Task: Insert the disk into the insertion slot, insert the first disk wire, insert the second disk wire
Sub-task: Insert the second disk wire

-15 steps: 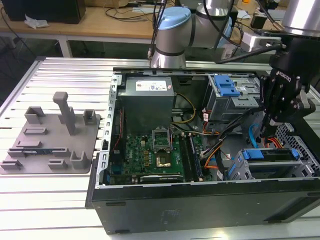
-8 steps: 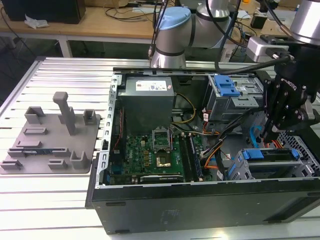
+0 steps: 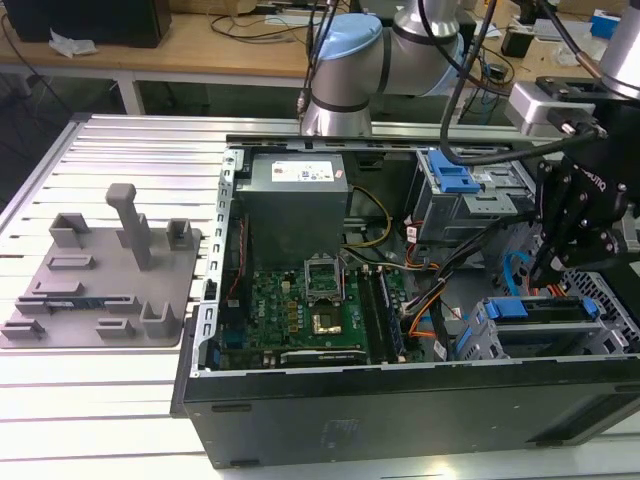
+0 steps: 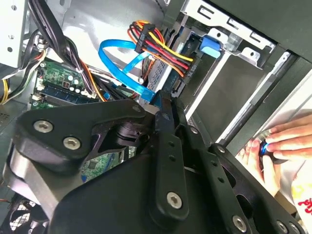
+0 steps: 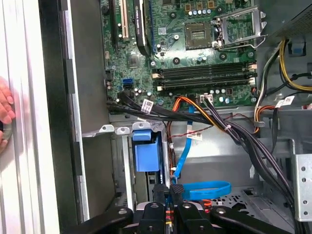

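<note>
- Inside the open computer case (image 3: 400, 400), the end effector (image 5: 170, 195) is hovering over the insertion slot (image 3: 560, 330), clenching the end of the second disk wire (image 5: 204, 189).
- Beside the case, a person's hands are holding a small device.

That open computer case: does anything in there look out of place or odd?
Nothing looks broken or spilled. Two things stand out: the light-blue flat cable curls in loose loops beside the drive bay, and a person's hands hold a small device outside the case wall, well away from the gripper working at the cable.
</note>
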Motion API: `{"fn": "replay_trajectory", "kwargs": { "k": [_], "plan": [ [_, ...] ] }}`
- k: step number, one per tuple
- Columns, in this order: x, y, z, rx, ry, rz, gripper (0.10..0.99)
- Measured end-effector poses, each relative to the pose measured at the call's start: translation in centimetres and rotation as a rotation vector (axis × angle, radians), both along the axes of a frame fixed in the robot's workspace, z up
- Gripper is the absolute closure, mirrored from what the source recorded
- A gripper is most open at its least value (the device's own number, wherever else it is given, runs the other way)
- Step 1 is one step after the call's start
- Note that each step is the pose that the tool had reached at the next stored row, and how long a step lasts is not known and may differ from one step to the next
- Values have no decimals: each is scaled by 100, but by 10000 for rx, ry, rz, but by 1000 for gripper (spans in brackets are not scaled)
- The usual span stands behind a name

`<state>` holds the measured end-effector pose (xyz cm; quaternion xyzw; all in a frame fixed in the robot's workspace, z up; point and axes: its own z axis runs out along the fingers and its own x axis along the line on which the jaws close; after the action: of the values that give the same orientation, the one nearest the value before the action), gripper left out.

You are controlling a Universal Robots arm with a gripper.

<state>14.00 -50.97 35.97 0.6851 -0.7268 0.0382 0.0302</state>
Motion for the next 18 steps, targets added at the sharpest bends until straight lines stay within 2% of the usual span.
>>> {"fn": "replay_trajectory", "kwargs": {
  "k": [1,2,3,6,18],
  "plan": [
    [1,-27,-2,42,0,-1,925],
    [6,-69,-3,144,0,1,925],
    [9,-101,-7,315,0,0,925],
    [12,-135,-9,483,0,1,925],
    [31,-149,-23,514,0,1,925]
  ]
}}
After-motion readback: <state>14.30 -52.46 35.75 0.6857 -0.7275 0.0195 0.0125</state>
